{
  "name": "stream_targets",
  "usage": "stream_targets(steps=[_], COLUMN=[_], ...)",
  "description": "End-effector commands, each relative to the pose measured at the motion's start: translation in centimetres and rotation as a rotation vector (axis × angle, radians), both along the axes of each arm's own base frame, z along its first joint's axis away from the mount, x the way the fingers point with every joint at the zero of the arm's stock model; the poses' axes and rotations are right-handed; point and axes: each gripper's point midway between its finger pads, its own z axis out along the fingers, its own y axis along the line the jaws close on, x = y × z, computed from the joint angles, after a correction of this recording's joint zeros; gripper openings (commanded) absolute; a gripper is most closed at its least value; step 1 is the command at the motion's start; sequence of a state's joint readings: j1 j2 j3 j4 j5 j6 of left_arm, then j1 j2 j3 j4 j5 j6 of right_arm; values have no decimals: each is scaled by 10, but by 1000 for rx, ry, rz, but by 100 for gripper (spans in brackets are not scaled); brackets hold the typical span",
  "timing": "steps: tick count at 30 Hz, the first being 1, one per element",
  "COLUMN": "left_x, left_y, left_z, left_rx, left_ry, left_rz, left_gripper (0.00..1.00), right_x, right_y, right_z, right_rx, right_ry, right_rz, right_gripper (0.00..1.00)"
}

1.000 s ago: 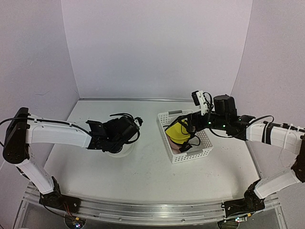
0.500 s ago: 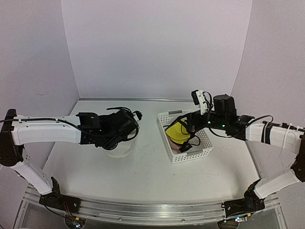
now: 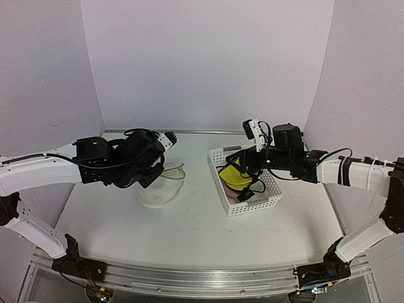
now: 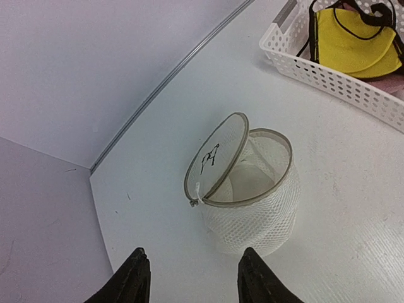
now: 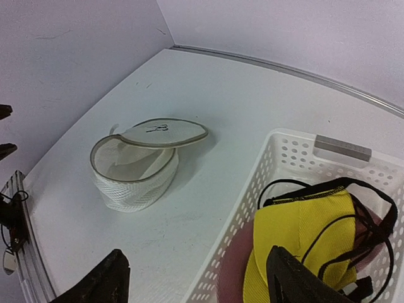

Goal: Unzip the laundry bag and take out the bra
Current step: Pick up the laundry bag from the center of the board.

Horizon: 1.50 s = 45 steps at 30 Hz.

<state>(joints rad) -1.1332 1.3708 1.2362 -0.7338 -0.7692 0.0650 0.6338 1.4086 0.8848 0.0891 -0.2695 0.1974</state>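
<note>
So the bag [image 4: 243,189] sat unzipped and seemingly empty on the bench [image 4: 353,189], bra [image 5: 303,240] lying in the basket [image 5: 237,221], which I guess is why the left end effector [image 4: 192,278] over the bag and right end effector [image 5: 196,281] over the bra both hung open, holding nothing.

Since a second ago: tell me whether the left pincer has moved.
Yes. The left pincer has risen, farther from the bench, and still partly covers the bag in the top view.
</note>
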Motion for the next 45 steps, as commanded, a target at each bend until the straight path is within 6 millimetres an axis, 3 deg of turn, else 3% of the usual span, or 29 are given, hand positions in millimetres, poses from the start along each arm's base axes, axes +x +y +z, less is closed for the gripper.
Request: stream_targets(steps=[1,8,15,22,23,28,30,37,45], left_x=[12,40,74,123,128,140,142,142,139], left_y=[-1,4,13,11,10,7,10,31,69], left_z=[25,6,-28,-40,-42,-51,-55,-66,-74], left_rx=[-237,-441,-573,-731,-741,-760,-762,-784,-842], left_ry=[28,149,250,320,331,351,355,357,363], left_rz=[29,54,116,161,169,205,223,317,425], left_gripper=[46,34,16,4,3,4,4,8,14], right_x=[1,9,11,26,31,58,66,91,111], right_y=[37,81,128,153,156,164,168,190,201], right_z=[44,39,30,11,7,-20,-30,-68,-88], right_rx=[88,141,212,223,222,201,200,228,309], right_ry=[-96,-29,56,105,111,171,196,331,457], right_rz=[80,135,205,179,170,64,35,-39,-134], right_gripper=[72,55,18,5,7,47,56,72,78])
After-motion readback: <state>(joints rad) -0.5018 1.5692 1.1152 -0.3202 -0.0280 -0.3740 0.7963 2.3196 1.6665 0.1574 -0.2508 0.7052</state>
